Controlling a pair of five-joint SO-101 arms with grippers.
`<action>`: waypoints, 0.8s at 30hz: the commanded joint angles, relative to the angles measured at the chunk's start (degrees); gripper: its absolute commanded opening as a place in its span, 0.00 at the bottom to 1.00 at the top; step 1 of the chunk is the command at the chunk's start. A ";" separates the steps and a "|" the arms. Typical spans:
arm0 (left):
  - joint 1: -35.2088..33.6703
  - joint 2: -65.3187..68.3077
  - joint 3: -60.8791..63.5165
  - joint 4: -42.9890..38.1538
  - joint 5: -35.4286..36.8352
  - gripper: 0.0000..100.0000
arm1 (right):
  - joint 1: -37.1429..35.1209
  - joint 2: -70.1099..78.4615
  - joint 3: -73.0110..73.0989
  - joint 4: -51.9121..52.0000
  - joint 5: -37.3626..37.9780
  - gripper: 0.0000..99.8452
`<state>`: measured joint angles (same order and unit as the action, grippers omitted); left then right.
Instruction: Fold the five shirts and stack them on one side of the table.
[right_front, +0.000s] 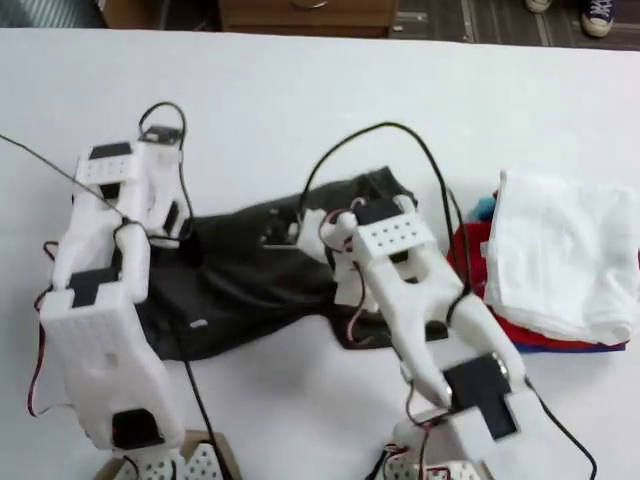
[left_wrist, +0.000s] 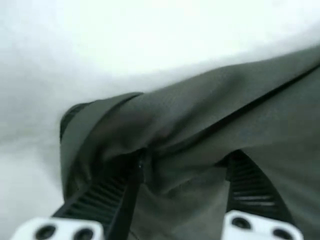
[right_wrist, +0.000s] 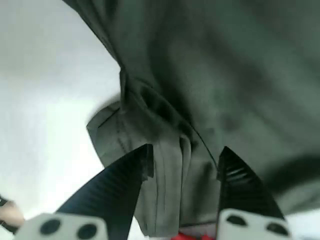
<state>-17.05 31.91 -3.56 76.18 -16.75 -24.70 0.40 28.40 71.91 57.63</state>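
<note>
Shirt (right_front: 250, 270) lies centred on table (right_front: 300, 100), folded stack (right_front: 560, 255) to its right

Left arm (right_front: 100, 300): we see it rise from its base at the near edge, fold at the elbow, and pitch its wrist forward and down. Left tool (left_wrist: 187, 159): its two ribbed fingers (left_wrist: 107, 195) stand spread wide apart, tips pointing down. Right arm (right_front: 425, 290): we see it lean from its base toward the left arm's side, with the wrist bent downward. Right tool (right_wrist: 186, 155): its jaws are likewise parted, with a clear gap between the two tips.
</note>
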 joint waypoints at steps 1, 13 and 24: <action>1.23 0.09 0.13 -2.73 0.44 0.27 | -2.07 3.65 -1.23 -0.31 -0.53 0.22; 1.23 0.18 0.04 -2.73 0.44 0.27 | -4.09 4.44 -2.11 3.47 -0.53 0.12; 1.23 0.26 0.04 -2.73 0.44 0.27 | -2.24 4.44 -9.41 10.68 -0.62 0.14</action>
<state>-17.05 31.91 -3.56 76.18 -16.75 -27.78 4.79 21.98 80.70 57.36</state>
